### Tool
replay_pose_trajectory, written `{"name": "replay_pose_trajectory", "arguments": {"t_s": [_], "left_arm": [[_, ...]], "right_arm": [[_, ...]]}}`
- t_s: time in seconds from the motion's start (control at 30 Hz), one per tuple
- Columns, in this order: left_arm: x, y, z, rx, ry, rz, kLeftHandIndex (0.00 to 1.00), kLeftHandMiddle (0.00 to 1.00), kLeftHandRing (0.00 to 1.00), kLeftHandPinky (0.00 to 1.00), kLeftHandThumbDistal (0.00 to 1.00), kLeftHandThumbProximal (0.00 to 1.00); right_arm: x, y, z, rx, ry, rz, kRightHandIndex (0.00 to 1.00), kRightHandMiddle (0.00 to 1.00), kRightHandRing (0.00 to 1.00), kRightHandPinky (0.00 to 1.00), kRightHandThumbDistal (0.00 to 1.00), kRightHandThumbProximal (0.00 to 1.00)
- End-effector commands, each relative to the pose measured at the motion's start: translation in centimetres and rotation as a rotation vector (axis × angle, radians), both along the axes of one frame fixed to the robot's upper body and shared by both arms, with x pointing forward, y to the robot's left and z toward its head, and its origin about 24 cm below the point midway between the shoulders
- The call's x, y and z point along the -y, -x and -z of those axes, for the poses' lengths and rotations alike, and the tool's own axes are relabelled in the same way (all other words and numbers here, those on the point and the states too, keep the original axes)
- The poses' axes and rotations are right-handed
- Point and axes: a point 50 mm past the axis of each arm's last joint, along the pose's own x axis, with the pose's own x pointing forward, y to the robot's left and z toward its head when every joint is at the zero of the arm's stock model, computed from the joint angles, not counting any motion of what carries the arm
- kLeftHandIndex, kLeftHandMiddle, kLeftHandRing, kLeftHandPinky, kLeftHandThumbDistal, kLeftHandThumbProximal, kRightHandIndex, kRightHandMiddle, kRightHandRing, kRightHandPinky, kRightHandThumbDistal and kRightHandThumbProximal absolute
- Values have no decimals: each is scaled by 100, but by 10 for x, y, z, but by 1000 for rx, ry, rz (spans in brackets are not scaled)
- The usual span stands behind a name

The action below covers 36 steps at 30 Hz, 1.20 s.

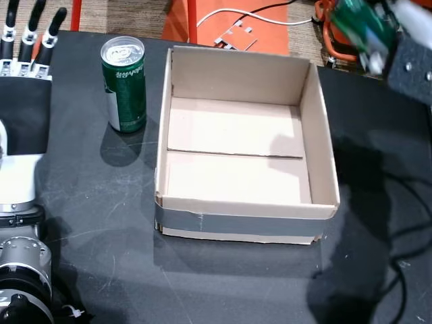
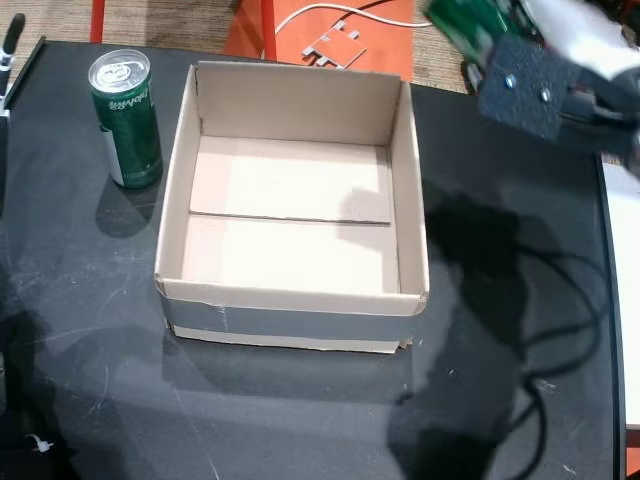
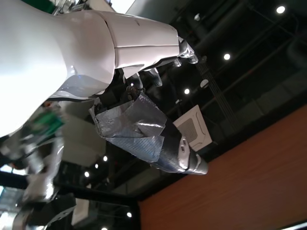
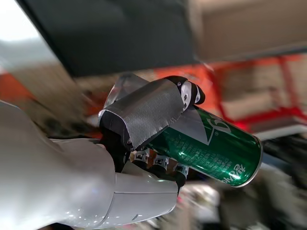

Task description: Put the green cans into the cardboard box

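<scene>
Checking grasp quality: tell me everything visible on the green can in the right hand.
The green metal can is clamped in the right hand: the tape-wrapped thumb presses over its upper side, and the fingers curl beneath. It looks glossy, with white print and a silver rim, lying tilted, its free end pointing away from the palm. In both head views it is a blurred green shape raised beyond the open cardboard box's far right corner, touching nothing else.

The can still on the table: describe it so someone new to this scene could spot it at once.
Find the open cardboard box in the middle of the black table. Just off its far left corner stands the green can, upright and untouched. The other can is held in the air by the right hand.
</scene>
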Motion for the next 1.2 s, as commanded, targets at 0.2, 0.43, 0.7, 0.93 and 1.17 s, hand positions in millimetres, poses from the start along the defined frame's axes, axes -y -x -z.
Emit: {"name": "replay_pose_trajectory", "arguments": {"t_s": [0.2,0.43,0.7,0.93,1.17], "left_arm": [[4,-4,-3,-17,-28,10,76,84,97,100,100,28],[4,-6,-5,-22,-31,17,80,86,97,100,95,27],[6,-8,-7,-30,-48,-6,78,84,98,100,97,29],[7,-8,-9,-17,-41,-8,79,84,96,99,99,28],[7,-7,-9,0,-38,-9,78,85,99,99,98,28]], "right_arm": [[-29,2,-19,120,9,-163,24,19,25,32,30,0],[-38,0,-16,74,-3,-181,18,16,23,34,25,0],[-68,0,14,-70,63,-262,20,16,24,32,42,0],[-86,5,54,-212,162,-275,21,19,24,30,49,0],[-88,9,87,-333,243,-209,9,13,21,32,51,0]]}}
